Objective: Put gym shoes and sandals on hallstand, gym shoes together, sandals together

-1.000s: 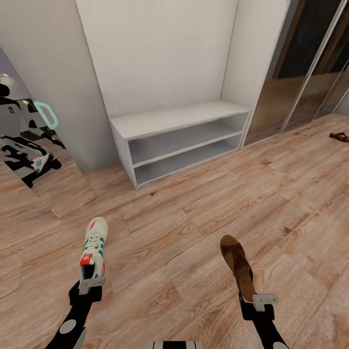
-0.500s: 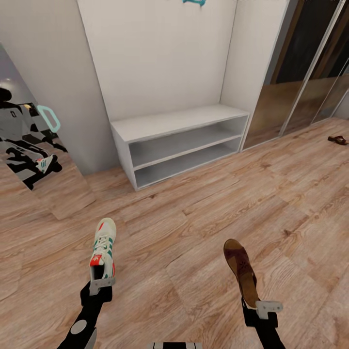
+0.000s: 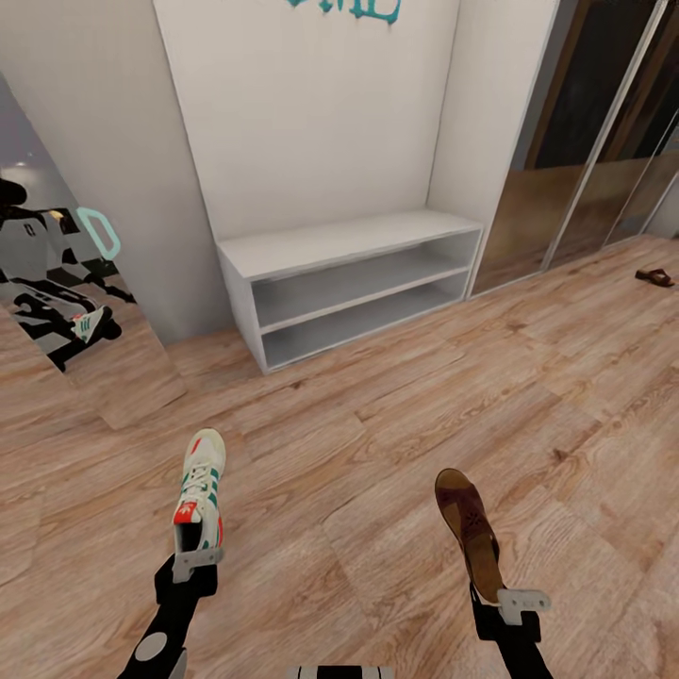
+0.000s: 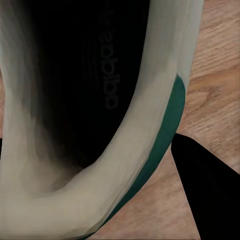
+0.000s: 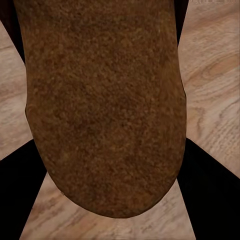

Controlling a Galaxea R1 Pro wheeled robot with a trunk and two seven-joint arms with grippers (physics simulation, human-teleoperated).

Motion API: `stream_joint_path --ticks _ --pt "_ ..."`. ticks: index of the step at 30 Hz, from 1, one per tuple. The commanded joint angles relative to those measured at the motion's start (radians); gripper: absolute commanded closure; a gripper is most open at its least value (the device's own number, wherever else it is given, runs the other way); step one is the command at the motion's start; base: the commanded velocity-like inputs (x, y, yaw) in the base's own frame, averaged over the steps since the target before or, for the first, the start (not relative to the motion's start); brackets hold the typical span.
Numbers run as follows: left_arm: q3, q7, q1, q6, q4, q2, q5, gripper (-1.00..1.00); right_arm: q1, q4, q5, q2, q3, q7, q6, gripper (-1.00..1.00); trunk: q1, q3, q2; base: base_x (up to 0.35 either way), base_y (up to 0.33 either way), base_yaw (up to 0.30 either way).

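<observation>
Carrying step: left gripper [image 3: 198, 558] clamps a gym shoe [image 3: 199, 490] by the heel, right gripper [image 3: 514, 601] grips a sandal [image 3: 467, 528], both short of the hallstand [image 3: 349, 247]. Next: close in, set them on it.

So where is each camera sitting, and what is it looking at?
Head view: up on the robot's head, looking down past both arms at the shoe rack; the left claw holds a sneaker, the right claw a sandal.
Left wrist view: by the left claw, looking into the sneaker; a dark finger shows.
Right wrist view: by the right claw, looking along the sandal.
Shared: each held shoe appears in its wrist view and the head view.
</observation>
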Motion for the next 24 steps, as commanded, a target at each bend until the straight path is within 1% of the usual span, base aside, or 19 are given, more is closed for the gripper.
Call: stream_joint_path --ticks 1,7,10,15,19,24 --pt "-0.001 0.001 0.0 -0.003 0.003 -0.001 0.0 1.0 0.0 0.001 0.0 0.0 0.002 -0.004 -0.003 1.0 0.0 0.001 0.0 0.0 0.0 0.0" --pt "0.0 0.002 0.0 -0.003 0.003 -0.001 0.001 1.0 0.0 0.007 0.0 0.0 0.002 -0.004 -0.003 1.0 0.0 0.01 0.0 0.004 0.0 0.0" --pt "-0.001 0.003 0.0 -0.003 0.003 -0.001 0.001 1.0 0.0 0.017 0.0 0.001 0.002 -0.004 -0.002 1.0 0.0 0.015 0.0 0.165 -0.002 0.0" --pt "0.0 0.004 0.0 -0.003 0.005 -0.001 0.004 1.0 0.0 0.02 -0.001 0.002 0.001 -0.003 0.0 1.0 0.0 0.021 0.0 0.284 -0.042 0.0" --pt "0.001 0.005 0.0 -0.003 0.007 -0.001 0.01 1.0 0.0 0.02 -0.003 0.002 0.0 -0.003 -0.001 1.0 0.0 0.022 0.0 0.328 -0.07 0.0" --pt "0.002 0.006 0.0 -0.002 0.007 0.0 0.009 1.0 0.0 0.019 -0.004 0.001 0.0 -0.004 -0.001 1.0 0.0 0.023 0.0 0.336 -0.084 0.0"
